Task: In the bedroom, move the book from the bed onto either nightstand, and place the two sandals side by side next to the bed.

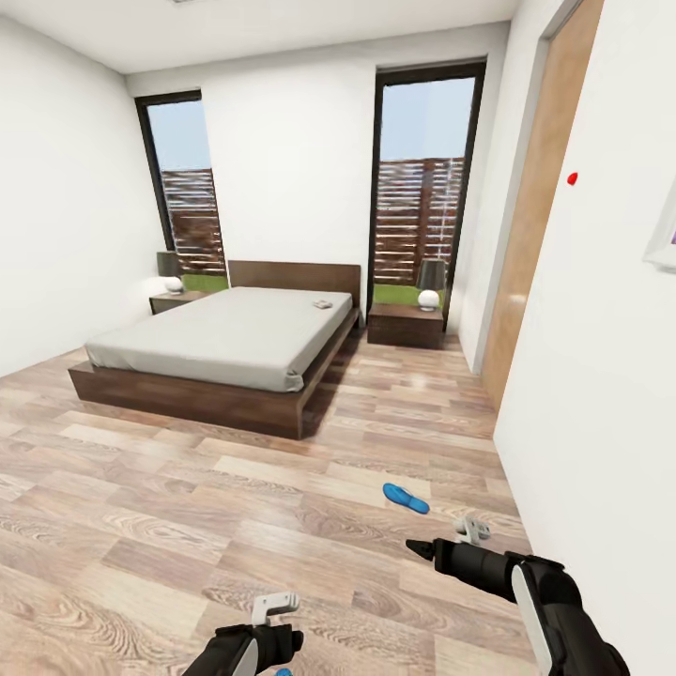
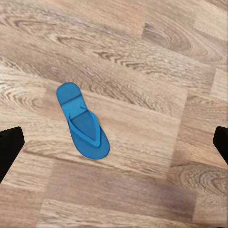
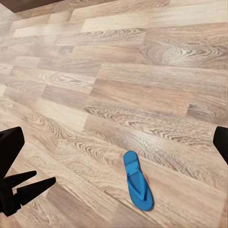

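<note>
No legible text, label, brand, number or sign appears in any view. The book [image 1: 322,304] on the bed [image 1: 221,340] is too small for its cover lettering to be read. The blue sandal [image 2: 82,121] bears no visible marking, and the framed picture [image 1: 663,230] on the right wall shows no readable writing.

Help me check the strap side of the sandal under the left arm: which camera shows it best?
The left wrist view: the sandal lies large on the wood floor, straps up, between the open left gripper fingers. The head view catches just a blue sliver at its bottom edge. The right wrist view's sandal may be the other one.
</note>
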Available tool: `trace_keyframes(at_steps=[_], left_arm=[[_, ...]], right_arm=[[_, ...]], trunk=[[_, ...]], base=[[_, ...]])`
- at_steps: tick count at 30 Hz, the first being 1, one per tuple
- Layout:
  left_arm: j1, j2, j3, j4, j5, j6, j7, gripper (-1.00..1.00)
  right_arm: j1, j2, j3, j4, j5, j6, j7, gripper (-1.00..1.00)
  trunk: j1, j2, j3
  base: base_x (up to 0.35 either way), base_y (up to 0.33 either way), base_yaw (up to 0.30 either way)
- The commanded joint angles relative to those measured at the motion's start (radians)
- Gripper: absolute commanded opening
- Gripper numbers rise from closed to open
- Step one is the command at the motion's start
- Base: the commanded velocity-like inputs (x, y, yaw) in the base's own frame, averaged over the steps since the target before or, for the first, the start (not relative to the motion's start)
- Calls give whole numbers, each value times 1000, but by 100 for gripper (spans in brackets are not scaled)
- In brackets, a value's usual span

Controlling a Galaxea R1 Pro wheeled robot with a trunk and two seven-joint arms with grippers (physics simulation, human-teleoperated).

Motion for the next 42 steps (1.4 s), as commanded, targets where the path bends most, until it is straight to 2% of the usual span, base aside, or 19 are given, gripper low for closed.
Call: trace_keyframes(at_steps=[1, 42], left_arm=[[0, -1, 6, -2, 4, 7, 0, 100], [0, -1, 6, -2, 4, 7, 0, 100]], right_arm=[[-1, 1, -3, -1, 1, 8, 3, 100], [-1, 1, -3, 3, 5, 8, -2, 100]], trunk=[[4, -8, -4], [161, -295, -133]], base=[[0, 0, 0], [0, 0, 0]])
